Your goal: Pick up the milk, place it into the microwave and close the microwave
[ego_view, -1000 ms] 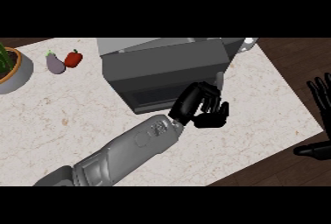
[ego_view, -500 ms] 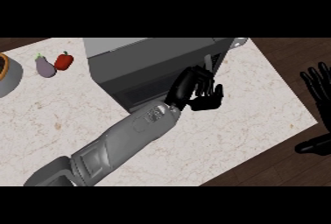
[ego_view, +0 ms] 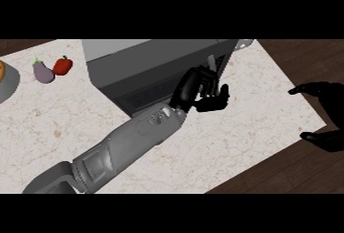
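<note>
Left robot hand nearer microwave

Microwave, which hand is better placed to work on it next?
Left. The left hand is at the microwave front, fingers bent; the right hand rests past the counter's right edge, far from it.

You have one microwave at the fingers of the left hand, one eggplant, one pepper and one potted plant well left of them.
</note>
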Robot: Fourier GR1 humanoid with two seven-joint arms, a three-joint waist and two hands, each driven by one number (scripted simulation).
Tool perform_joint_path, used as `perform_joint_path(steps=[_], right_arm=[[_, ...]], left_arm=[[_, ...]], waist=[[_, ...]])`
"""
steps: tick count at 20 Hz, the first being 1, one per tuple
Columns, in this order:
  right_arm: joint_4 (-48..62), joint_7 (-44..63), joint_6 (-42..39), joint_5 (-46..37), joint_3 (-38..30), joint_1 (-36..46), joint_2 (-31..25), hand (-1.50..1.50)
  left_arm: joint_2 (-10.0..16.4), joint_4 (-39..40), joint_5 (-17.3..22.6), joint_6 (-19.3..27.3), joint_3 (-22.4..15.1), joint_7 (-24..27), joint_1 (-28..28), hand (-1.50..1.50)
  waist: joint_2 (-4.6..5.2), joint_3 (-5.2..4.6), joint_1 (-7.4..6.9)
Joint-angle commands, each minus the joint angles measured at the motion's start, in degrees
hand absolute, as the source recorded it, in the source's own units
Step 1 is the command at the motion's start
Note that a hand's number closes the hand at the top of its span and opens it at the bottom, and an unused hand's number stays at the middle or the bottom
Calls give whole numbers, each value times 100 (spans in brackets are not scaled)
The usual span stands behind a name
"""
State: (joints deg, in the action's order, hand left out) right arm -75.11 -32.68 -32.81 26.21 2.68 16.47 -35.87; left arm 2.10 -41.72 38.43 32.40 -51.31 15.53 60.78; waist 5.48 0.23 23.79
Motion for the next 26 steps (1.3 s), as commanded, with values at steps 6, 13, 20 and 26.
perform_joint_path(steps=[6, 13, 20, 26], right_arm=[[-756, -64, -773, -62, 597, 205, -126, 150], [-1284, 161, -795, 63, 838, 200, -166, 150], [-1663, 324, -728, 217, 968, 142, -154, 150], [-1929, 450, -669, 312, 1039, 96, -172, 150]], left_arm=[[-198, 106, 149, 76, 14, 94, 454, 150], [-195, 95, 295, 233, -7, 157, 385, 150], [-192, 99, 377, 472, 1, 233, 378, 150], [-190, 94, 449, 570, 0, 311, 343, 150]], waist=[[17, 26, 188], [-2, 22, 315], [-5, 29, 413], [16, 26, 485]])
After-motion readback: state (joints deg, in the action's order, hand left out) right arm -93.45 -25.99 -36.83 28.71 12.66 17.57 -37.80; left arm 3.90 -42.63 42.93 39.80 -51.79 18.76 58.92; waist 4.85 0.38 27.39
